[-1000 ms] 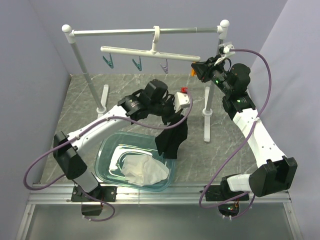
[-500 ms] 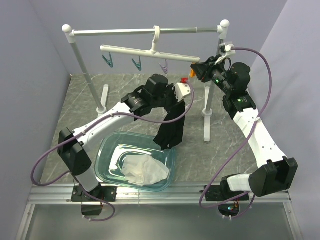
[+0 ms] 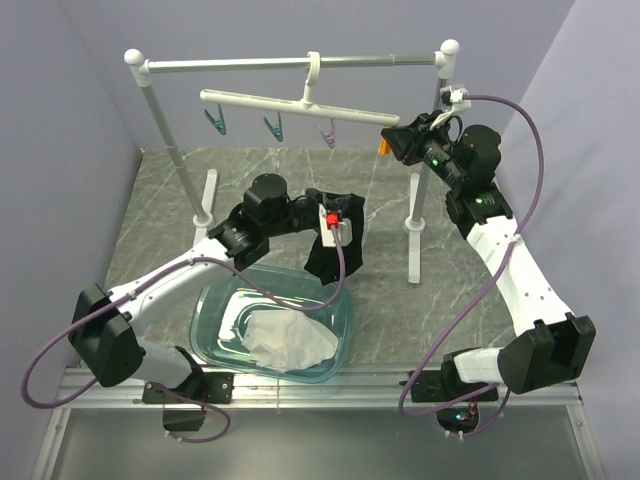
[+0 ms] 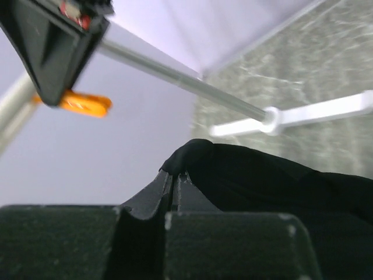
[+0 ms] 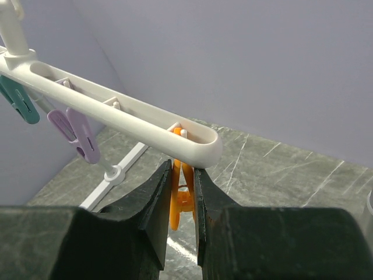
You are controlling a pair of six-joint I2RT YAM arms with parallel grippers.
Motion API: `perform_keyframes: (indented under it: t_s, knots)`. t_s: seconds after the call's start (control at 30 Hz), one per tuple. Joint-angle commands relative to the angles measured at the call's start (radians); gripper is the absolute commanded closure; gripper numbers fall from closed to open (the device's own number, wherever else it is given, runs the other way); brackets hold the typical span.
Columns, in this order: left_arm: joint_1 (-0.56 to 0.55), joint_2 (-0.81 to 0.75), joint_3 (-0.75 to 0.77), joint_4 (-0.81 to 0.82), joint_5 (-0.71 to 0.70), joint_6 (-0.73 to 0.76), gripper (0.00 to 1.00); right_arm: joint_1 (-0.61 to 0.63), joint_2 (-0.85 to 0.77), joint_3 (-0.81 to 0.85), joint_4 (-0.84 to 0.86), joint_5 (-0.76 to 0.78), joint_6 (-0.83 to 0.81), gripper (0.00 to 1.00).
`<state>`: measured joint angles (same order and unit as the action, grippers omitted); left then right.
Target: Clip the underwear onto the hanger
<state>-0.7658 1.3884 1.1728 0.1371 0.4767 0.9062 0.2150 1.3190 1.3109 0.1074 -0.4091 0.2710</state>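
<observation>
The white hanger [image 3: 300, 105] hangs by its hook from the rack's rail, with two teal pegs [image 3: 217, 123], a purple peg [image 3: 329, 134] and an orange peg [image 3: 383, 146] at its right end. My right gripper [image 3: 392, 141] is shut on the orange peg [image 5: 182, 192], squeezing it just under the bar [image 5: 116, 111]. My left gripper [image 3: 345, 215] is shut on the black underwear [image 3: 335, 245], which hangs down over the bin's far edge. In the left wrist view the fabric [image 4: 274, 175] bunches over the closed fingertips [image 4: 183, 181], well below the orange peg [image 4: 84, 103].
A tall white-and-metal rack [image 3: 290, 64] with ball-capped posts stands at the back on two feet [image 3: 414, 225]. A clear teal bin [image 3: 215, 300] near the front holds a white cloth [image 3: 288, 340]. Purple cables loop from both arms.
My left gripper has moved up and back, turning its wrist, and the underwear has come with it. My right gripper has stayed on the orange peg.
</observation>
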Motion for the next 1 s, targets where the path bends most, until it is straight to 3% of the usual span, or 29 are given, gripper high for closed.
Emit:
perform_keyframes:
  t_s: [0.0,0.17,0.23,0.27,0.37,0.4,0.5,0.97]
  knots:
    - [0.014,0.029,0.008,0.217,0.082,0.167,1.0,-0.006,-0.003,0.056,0.002,-0.017,0.011,1.0]
    - [0.023,0.099,0.007,0.497,0.074,0.234,1.0,-0.006,-0.003,0.067,-0.002,-0.011,0.008,1.0]
    - [0.023,0.124,0.051,0.463,0.101,0.246,1.0,-0.008,-0.003,0.067,-0.002,-0.01,0.01,1.0]
    - [0.023,0.127,0.063,0.367,0.117,0.269,1.0,-0.009,-0.004,0.067,-0.002,-0.011,0.008,1.0]
    - [0.02,0.146,0.024,0.326,0.14,0.426,1.0,-0.011,-0.001,0.065,0.0,-0.011,0.014,1.0]
    - [0.019,0.155,-0.007,0.337,0.132,0.538,1.0,-0.012,-0.001,0.064,0.0,-0.013,0.017,1.0]
    - [0.01,0.196,-0.03,0.41,0.082,0.635,1.0,-0.012,-0.001,0.056,0.002,-0.016,0.023,1.0]
    - [-0.006,0.366,-0.036,0.728,-0.01,0.963,1.0,-0.012,0.019,0.059,-0.031,-0.043,0.028,1.0]
